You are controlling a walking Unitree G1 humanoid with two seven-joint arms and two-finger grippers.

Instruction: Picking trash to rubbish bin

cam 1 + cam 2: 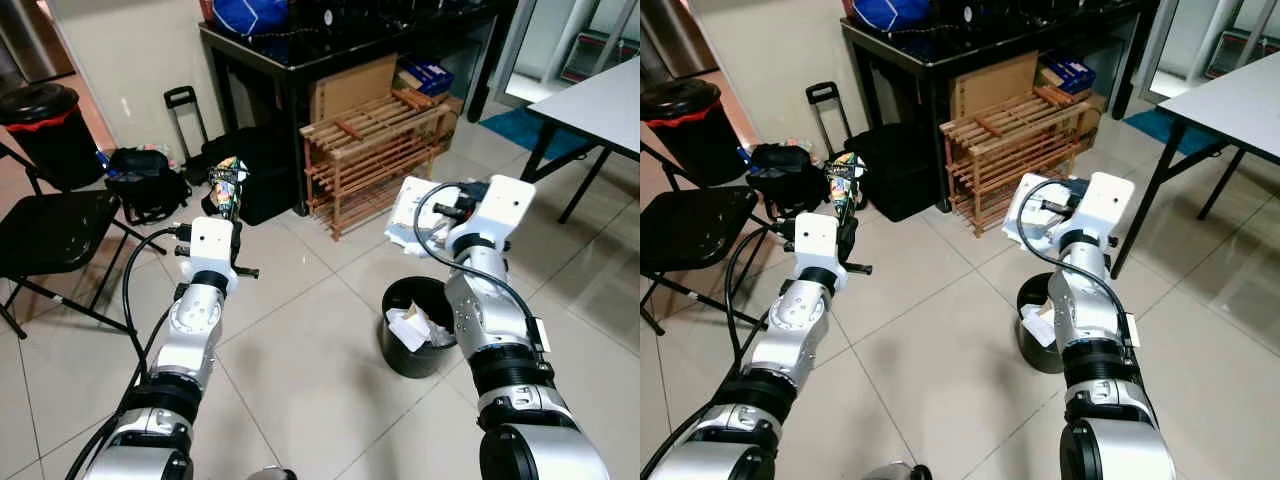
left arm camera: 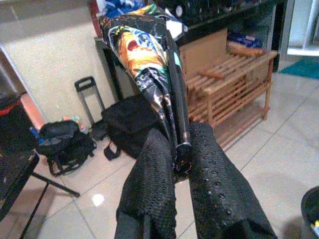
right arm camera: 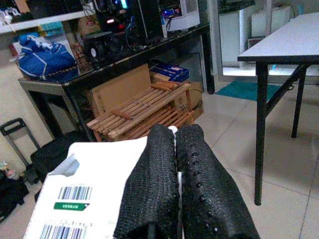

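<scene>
We judge both light, limp: left gripper (image 2: 172,164) clamps colourful crinkled foil snack wrapper (image 2: 149,55); right gripper (image 3: 175,149) clamps flat white barcoded mailer (image 3: 84,199) by its edge

The white mailer (image 3: 89,199) ran off the right wrist view's edge, its label print too small to read. The right arm hid part of the small black bin (image 1: 405,345). The snack wrapper's (image 2: 149,59) lettering was creased and unreadable.
</scene>
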